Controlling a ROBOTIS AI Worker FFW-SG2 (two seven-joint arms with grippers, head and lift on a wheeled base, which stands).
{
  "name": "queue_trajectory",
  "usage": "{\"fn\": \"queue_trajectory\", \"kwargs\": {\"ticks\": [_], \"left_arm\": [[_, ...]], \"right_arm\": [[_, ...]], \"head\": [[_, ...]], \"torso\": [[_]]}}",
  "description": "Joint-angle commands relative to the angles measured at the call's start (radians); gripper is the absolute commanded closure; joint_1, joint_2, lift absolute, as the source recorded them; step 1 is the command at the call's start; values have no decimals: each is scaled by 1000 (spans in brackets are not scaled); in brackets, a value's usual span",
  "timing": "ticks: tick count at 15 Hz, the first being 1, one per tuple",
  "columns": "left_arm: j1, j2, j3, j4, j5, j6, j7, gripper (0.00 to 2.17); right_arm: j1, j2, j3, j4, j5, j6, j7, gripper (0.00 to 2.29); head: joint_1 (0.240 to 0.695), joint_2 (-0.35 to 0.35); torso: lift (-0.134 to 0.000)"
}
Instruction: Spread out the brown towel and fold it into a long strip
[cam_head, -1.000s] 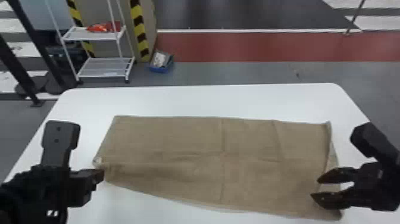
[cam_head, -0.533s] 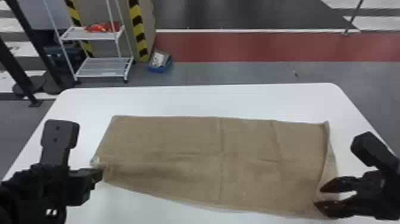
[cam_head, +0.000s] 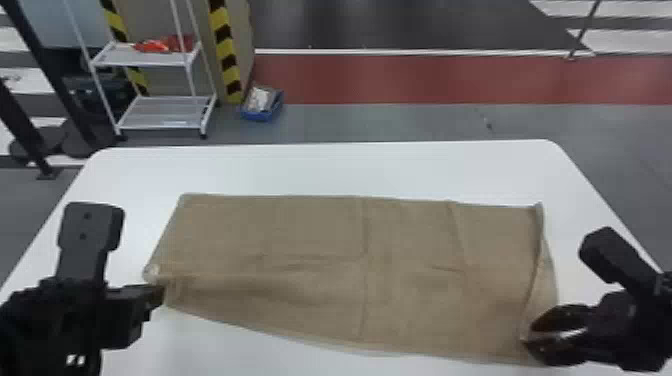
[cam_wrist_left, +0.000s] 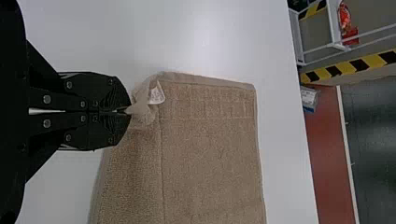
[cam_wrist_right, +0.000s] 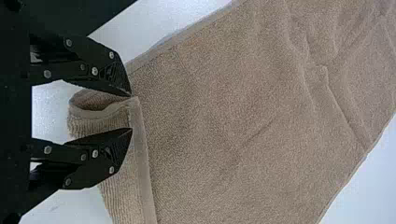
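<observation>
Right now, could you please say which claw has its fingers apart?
The right claw, at the near right corner of the towel; the left claw is shut on the towel.

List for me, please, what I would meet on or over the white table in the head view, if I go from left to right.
Black metal-jointed left gripper → long, creased brown cloth towel → black right gripper.

The towel (cam_head: 320, 240) is brown, the table (cam_head: 350, 170) white, the pillar stripes (cam_head: 226, 50) yellow-and-black.
</observation>
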Motion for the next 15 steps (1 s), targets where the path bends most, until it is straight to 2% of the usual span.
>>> {"fn": "queue_trajectory", "kwargs": {"ticks": [1, 3, 5, 6, 11, 13, 15], "left_arm": [[0, 0, 0, -3, 0, 7, 0, 1831], [2, 0, 0, -3, 0, 7, 0, 1831], [5, 0, 1, -7, 0, 7, 2, 1831], [5, 0, 1, -9, 0, 7, 2, 1831], [6, 0, 3, -15, 2, 7, 2, 1831], [12, -1, 4, -23, 2, 7, 5, 1831], [28, -1, 7, -61, -17, 7, 12, 1831]], "right_arm": [[-3, 0, -1, -1, 0, 0, 6, 772], [-6, 0, -1, -1, 2, 0, 6, 1055], [-6, -2, 1, -1, 0, 0, 6, 1096], [-8, 0, -1, -1, 0, 0, 6, 1237], [1, 0, -29, -11, -8, -3, 6, 1291], [4, 3, -93, -33, -47, -6, 6, 1291], [18, 9, -211, -44, -120, -25, 6, 1291]], "head": [[695, -5], [695, -6], [695, -6], [695, -6], [695, -8], [695, -14], [695, -30]], "torso": [[-125], [-125], [-125], [-125], [-125], [-125], [-125]]}}
